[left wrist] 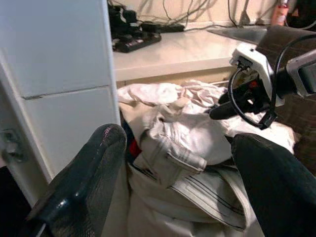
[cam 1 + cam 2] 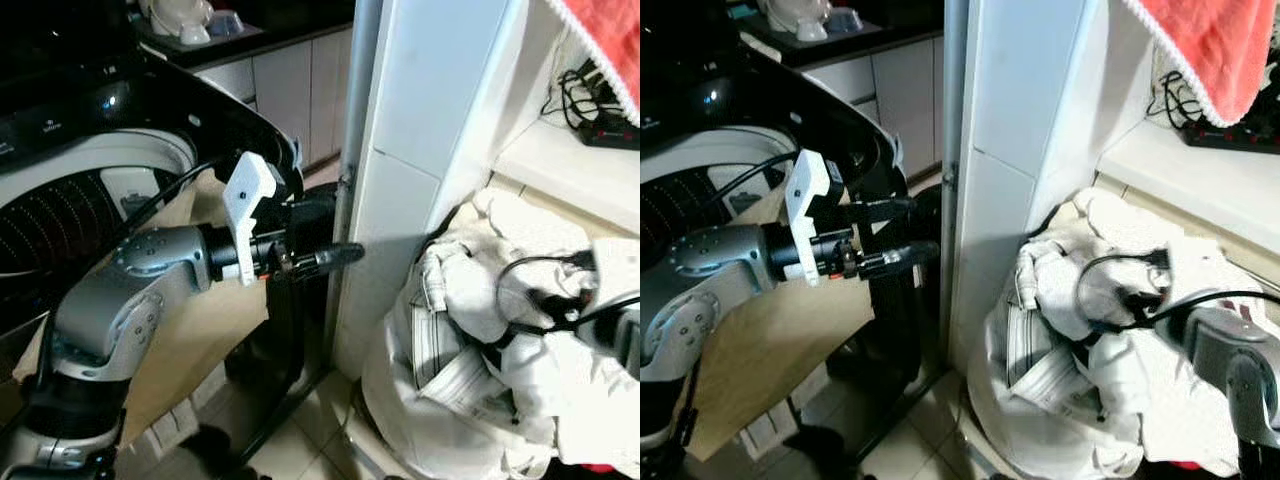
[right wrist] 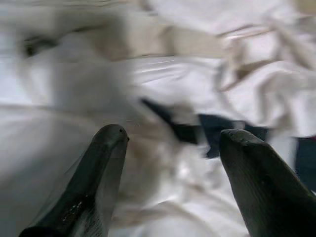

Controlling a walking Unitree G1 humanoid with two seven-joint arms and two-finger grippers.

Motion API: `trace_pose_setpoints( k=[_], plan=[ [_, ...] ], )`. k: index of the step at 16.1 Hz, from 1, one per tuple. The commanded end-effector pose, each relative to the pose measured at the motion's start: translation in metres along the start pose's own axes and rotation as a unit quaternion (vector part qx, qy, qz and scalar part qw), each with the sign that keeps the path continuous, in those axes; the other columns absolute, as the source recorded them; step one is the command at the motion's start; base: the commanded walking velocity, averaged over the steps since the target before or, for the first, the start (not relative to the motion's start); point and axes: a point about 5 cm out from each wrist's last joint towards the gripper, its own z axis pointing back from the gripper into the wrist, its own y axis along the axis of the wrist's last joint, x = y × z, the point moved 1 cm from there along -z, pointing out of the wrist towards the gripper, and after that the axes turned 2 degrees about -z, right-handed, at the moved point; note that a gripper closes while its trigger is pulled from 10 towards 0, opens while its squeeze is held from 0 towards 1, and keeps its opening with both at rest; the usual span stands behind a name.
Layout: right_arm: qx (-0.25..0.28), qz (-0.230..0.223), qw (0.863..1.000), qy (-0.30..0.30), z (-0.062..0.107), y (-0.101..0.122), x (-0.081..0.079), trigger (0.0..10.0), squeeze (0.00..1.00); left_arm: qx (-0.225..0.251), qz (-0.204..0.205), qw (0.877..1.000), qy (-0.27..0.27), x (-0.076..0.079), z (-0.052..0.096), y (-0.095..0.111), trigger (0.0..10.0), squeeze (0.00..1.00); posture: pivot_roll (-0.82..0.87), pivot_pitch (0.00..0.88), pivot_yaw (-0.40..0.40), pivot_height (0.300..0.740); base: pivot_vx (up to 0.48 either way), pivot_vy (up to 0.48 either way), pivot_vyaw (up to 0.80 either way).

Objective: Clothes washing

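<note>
Clothes (image 2: pixel 470 340) lie in a crumpled heap at about 4 o'clock in the head views, piled in a pale sack (image 2: pixel 1040 420) on the tiled floor (image 2: pixel 300 430), just beside a white pillar (image 2: pixel 400 180). Most are white or cream; one folded piece shows thin dark stripes and stitched seams, and dark blue cloth peeks through between the folds. The fabric looks soft, thin and much creased. No writing can be read on any of it.

The right pincer (image 3: pixel 170 136) is right over the heap with its two black fingers spread apart, white cloth showing in the gap and nothing clamped; whether the tips touch the fabric is unclear through the blur. A black cable loops over that silver wrist.

The left pincer (image 2: pixel 335 255) is held out near the centre of the head views, pointing toward the pillar, its fingers (image 1: pixel 89 173) wide apart and empty. Behind that arm, at 10 o'clock, stands the washer (image 2: pixel 100 180) with its glossy black lid raised and its ribbed drum open.

A coral towel (image 2: pixel 1215 50) with a white scalloped edge hangs at 1 o'clock, above a white desk (image 1: pixel 187 52) carrying black cords and a power strip (image 1: pixel 136 42).
</note>
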Motion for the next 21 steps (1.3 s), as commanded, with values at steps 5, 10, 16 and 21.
trace_pose_setpoints(
  k=[5, 10, 16, 21],
  plan=[
    [-0.031, 0.028, 0.995, 0.087, 0.001, -0.01, -0.016, 10.0, 0.0, -0.02, 0.014, 0.999, -0.045, 0.016, -0.005, -0.006, 10.0, 0.0, -0.1, 0.0, 0.004, 0.74, 0.0, 0.0, 0.0],
    [-0.041, 0.016, 0.993, 0.112, -0.019, -0.028, -0.012, 0.9, 0.0, -0.026, 0.018, 0.998, -0.049, 0.019, -0.007, -0.008, 10.0, 0.0, -0.09, 0.0, 0.004, 0.74, 0.0, 0.0, 0.0],
    [-0.015, 0.023, 0.992, 0.126, -0.023, -0.025, -0.014, 0.0, 0.0, -0.029, 0.017, 0.998, -0.047, 0.018, -0.007, -0.009, 10.0, 0.0, -0.09, 0.0, 0.009, 0.74, 0.0, 0.0, 0.0],
    [-0.012, 0.022, 0.991, 0.132, -0.025, -0.027, -0.014, 0.0, 0.0, -0.032, 0.021, 0.998, -0.052, 0.02, -0.007, -0.012, 10.0, 0.0, -0.09, 0.0, 0.011, 0.74, 0.0, 0.0, 0.0]
  ],
)
